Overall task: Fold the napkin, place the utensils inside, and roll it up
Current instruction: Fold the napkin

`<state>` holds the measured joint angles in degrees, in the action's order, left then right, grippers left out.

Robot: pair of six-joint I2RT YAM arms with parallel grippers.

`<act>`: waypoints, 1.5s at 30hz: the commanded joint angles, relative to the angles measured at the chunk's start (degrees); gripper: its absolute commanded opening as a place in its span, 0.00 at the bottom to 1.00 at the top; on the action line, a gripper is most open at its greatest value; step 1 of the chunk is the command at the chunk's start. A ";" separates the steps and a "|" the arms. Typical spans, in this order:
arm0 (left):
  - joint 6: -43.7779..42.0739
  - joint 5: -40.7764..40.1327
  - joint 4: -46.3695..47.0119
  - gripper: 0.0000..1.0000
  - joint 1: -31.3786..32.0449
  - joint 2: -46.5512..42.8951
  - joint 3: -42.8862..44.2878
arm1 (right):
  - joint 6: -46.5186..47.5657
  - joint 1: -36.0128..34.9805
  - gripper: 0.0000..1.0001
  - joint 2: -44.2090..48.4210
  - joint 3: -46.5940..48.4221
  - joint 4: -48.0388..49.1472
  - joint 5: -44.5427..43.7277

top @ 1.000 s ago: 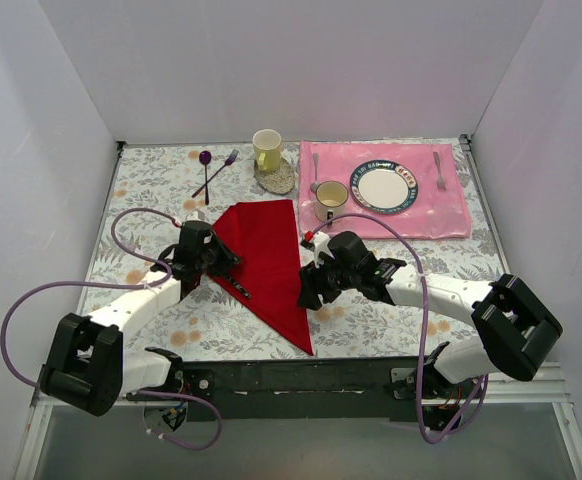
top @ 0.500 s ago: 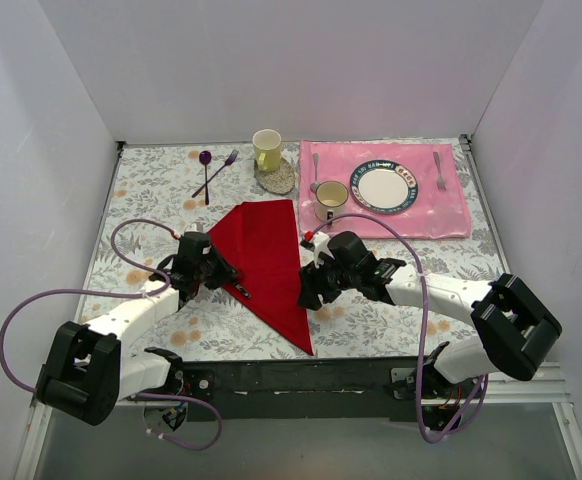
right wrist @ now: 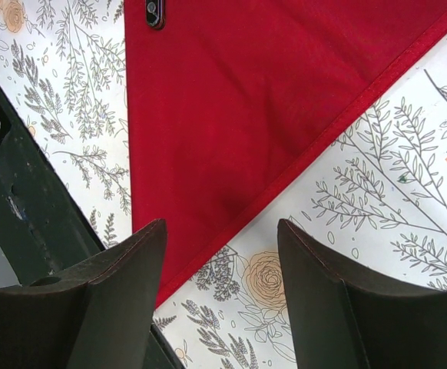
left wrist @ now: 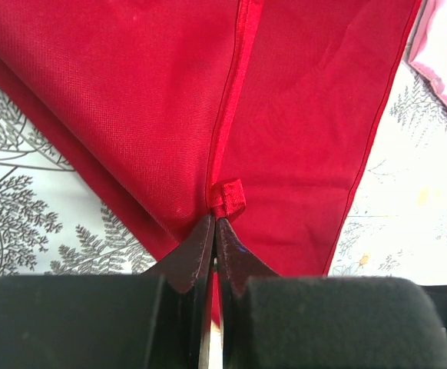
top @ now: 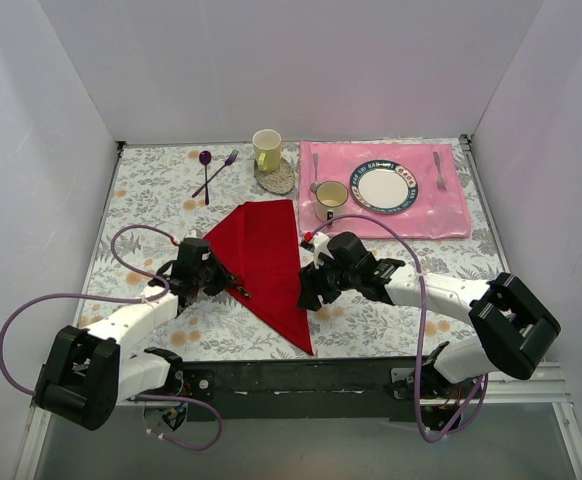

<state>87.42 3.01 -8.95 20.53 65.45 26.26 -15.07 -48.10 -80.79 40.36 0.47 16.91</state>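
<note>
Red napkin (top: 266, 255) lies folded into a triangle on the floral worktop (top: 371, 320). A small dark object (top: 239, 290) rests on its left part. Left pincer (left wrist: 213, 219) is clenched, tips together against a small loop in the napkin's hem; whether cloth is pinched cannot be told. Right pincer (right wrist: 220, 231) is released, jaws apart over the napkin's right edge. Lettering on the plate (top: 383, 187) rim is too small to read.
</note>
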 commanded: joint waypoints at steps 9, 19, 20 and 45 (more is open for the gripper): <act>-0.05 1.56 0.78 0.04 0.47 -3.66 -1.92 | -0.49 0.20 0.67 -1.21 -0.28 2.78 1.46; -1.55 1.21 -5.46 0.66 0.47 -13.04 1.06 | -0.49 0.19 0.68 -1.47 -0.19 2.61 1.55; -1.72 1.04 -7.20 0.69 0.47 -14.11 2.12 | -0.49 0.11 0.67 -1.38 -0.11 2.52 1.55; -17.27 8.51 -5.72 0.53 17.85 -6.30 11.27 | -6.99 9.05 0.69 15.98 -7.22 -15.40 -7.15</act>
<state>77.32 11.88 -11.73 31.03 63.72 37.01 -19.38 -44.93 -72.88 35.92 -6.81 14.28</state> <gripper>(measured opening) 0.501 0.688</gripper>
